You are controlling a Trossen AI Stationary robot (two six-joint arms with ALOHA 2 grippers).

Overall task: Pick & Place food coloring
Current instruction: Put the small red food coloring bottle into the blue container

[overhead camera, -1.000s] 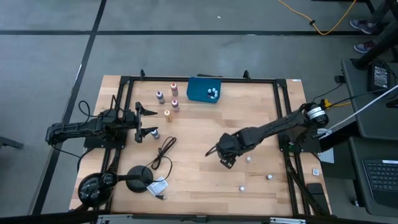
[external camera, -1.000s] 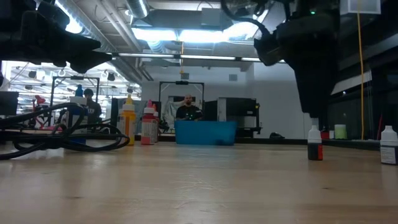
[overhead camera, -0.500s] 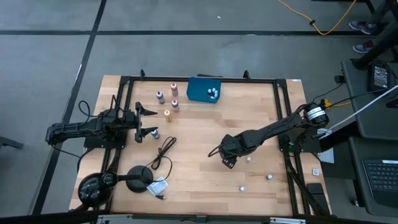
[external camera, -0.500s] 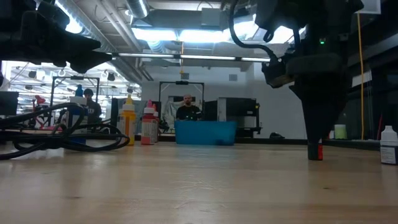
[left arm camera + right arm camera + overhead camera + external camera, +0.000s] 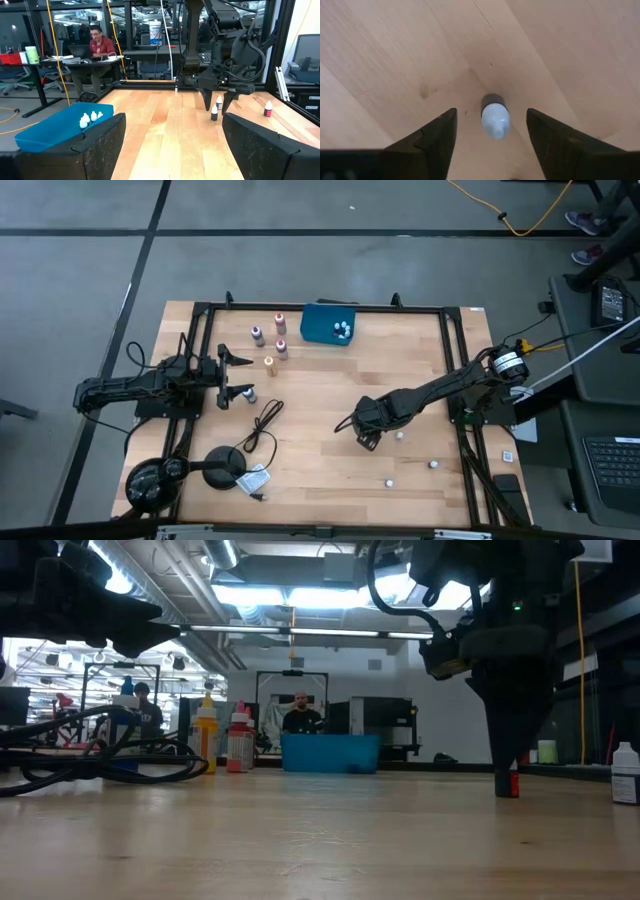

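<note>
The right gripper (image 5: pixel 368 438) is down at the table (image 5: pixel 320 470) right of centre, its fingers (image 5: pixel 432 137) spread wide on either side of a small food coloring bottle (image 5: pixel 494 116) with a dark body and pale cap. The bottle stands upright on the wood between the fingers, touching neither. In the low view the gripper (image 5: pixel 508 775) hides most of this bottle (image 5: pixel 514 783), with only a red sliver showing beside it.

Three more bottles stand loose nearby: one just right of the gripper (image 5: pixel 400 435), one nearer the right edge (image 5: pixel 433 465), and one toward the near edge (image 5: pixel 389 482).

At the far side, a teal tray (image 5: pixel 318 327) holds several white-capped bottles (image 5: pixel 343 330). Left of it stand four coloured bottles (image 5: pixel 270 345).

The left gripper (image 5: pixel 233 376) waits at the left edge with its fingers (image 5: pixel 97 140) wide apart and empty. A black cable (image 5: pixel 264 425) lies near it.
</note>
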